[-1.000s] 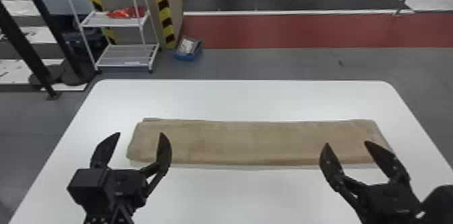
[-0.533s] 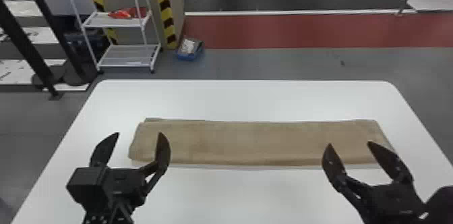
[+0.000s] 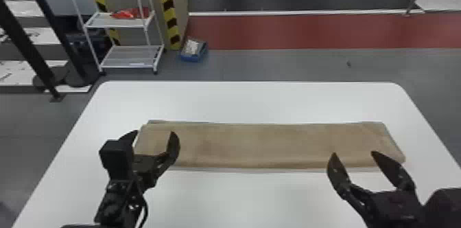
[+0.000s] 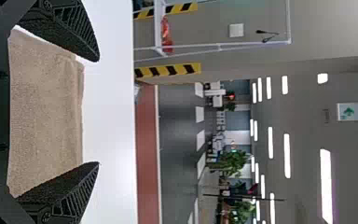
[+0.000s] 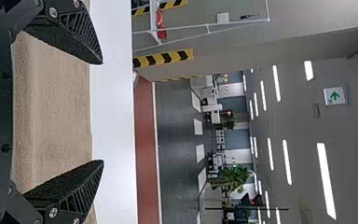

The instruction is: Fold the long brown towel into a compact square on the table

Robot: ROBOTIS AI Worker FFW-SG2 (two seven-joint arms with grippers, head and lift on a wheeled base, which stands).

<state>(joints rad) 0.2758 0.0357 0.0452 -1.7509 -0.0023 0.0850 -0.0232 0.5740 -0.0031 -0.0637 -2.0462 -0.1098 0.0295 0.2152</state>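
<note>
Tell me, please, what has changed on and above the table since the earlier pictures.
The left gripper has moved rightward and a little farther up the head view, turning as it went. The right gripper has shifted slightly toward that view's bottom edge. Nothing was grasped or released; the brown towel stayed as it was.

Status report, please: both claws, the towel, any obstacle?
Left claw open, empty. Right claw open, empty. Brown towel lying in long strip on table. No obstacle seen on towel.
</note>
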